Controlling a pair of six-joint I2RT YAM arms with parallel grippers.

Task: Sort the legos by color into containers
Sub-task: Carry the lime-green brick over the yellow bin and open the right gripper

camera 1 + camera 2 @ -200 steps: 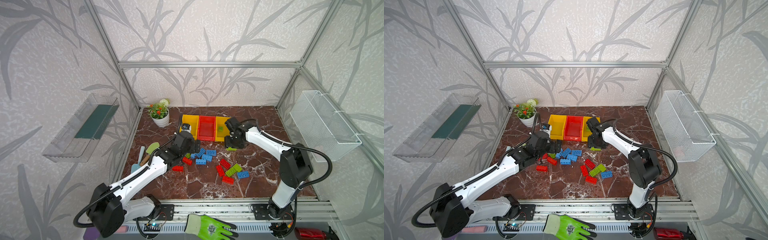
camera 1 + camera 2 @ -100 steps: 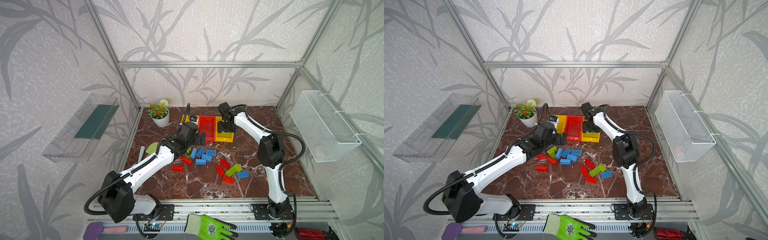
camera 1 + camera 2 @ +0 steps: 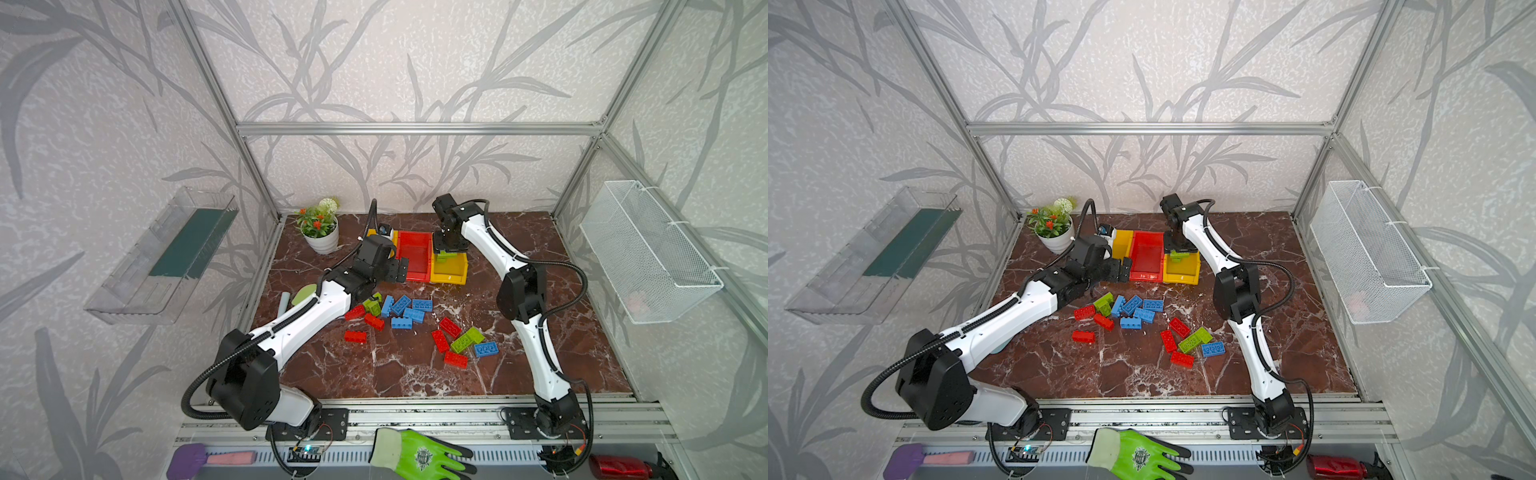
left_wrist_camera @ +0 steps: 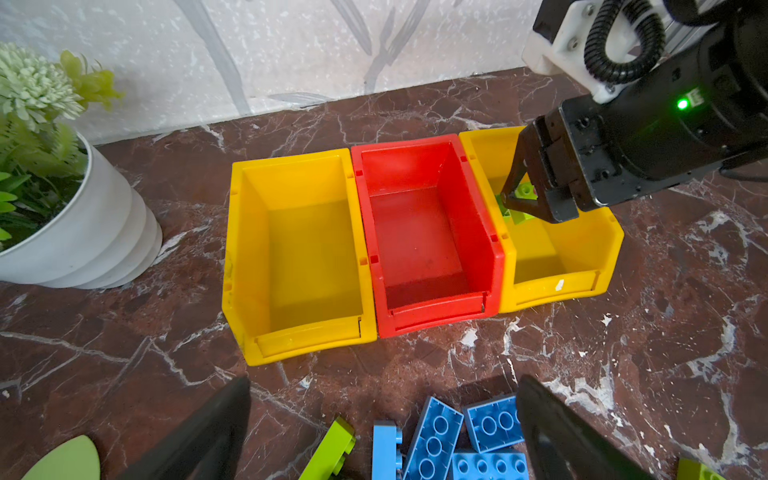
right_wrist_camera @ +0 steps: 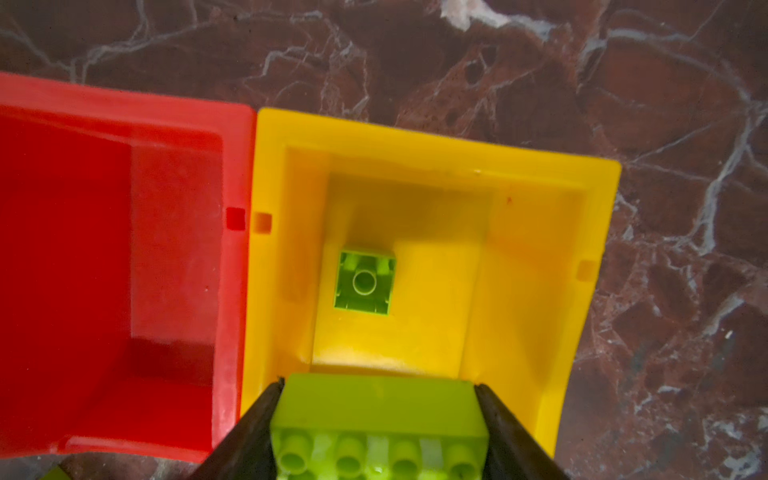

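The only marking I can find is a round dark emblem on the back of the green glove [image 3: 415,455] lying on the front rail [image 3: 415,415], and its lettering is too small to read. A white fleck on the front lip of the right yellow bin [image 4: 582,245] may be a sticker scrap; I cannot tell. The blue bricks [image 4: 434,440] show plain rings on their studs, and the frame edge cuts them off. My right gripper [image 5: 378,384] pinches a green brick [image 5: 376,415] by its two short ends, studs toward the wrist, above the right yellow bin. That bin stands with the red bin [image 4: 496,257] and the left yellow bin [image 4: 232,249] in a joined row near the middle of the table's [image 3: 374,374] back edge. A small green brick [image 5: 364,281] lies upside down on that bin's floor; in both top views my gripper hides it. My left gripper [image 3: 397,270] is spread wide and empty over the table just in front of the row, and in a top view its body covers nearly all of the left yellow bin. The loose bricks [image 3: 405,309], red, blue and green, lie scattered mid-table, one green one partly tucked under my left arm [image 3: 307,318]. Something pale pink in the wire basket [image 3: 648,249] is too blurred to name.
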